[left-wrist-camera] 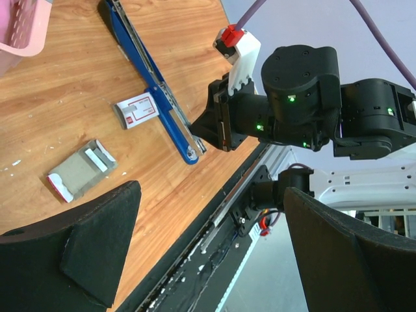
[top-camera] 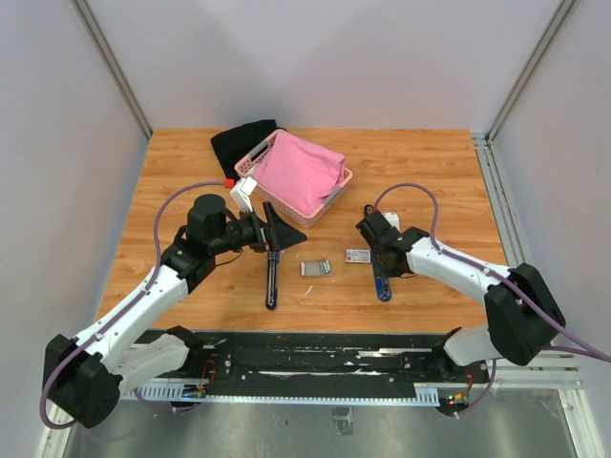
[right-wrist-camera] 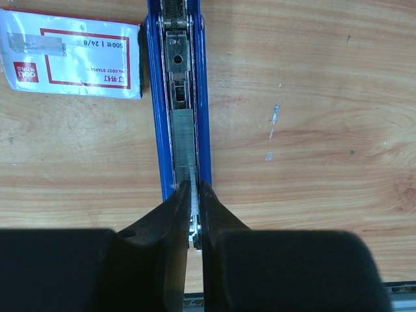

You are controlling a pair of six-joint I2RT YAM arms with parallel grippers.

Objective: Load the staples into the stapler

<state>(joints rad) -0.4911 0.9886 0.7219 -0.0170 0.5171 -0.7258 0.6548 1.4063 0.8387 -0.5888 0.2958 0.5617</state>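
Note:
The blue stapler [top-camera: 383, 286] [left-wrist-camera: 153, 78] lies opened flat on the wooden table, its channel [right-wrist-camera: 155, 130] facing up. A silvery strip of staples [right-wrist-camera: 184, 140] sits in that channel. My right gripper [right-wrist-camera: 195, 188] [top-camera: 382, 267] is shut on the strip's near end, its fingertips inside the blue rails. A grey block of staples [top-camera: 316, 268] [left-wrist-camera: 81, 170] lies left of the stapler, and the white carton with red print [top-camera: 358, 256] [right-wrist-camera: 71, 55] [left-wrist-camera: 138, 110] lies between them. My left gripper [top-camera: 275, 229] [left-wrist-camera: 211, 195] hovers wide open with nothing in it, left of the block.
A pink basket [top-camera: 329, 205] holding pink cloth stands at the back centre, with black cloth [top-camera: 239, 143] behind it. A dark slim bar [top-camera: 272, 281] lies below my left gripper. The table's front edge and black rail [left-wrist-camera: 214, 227] run close to the stapler.

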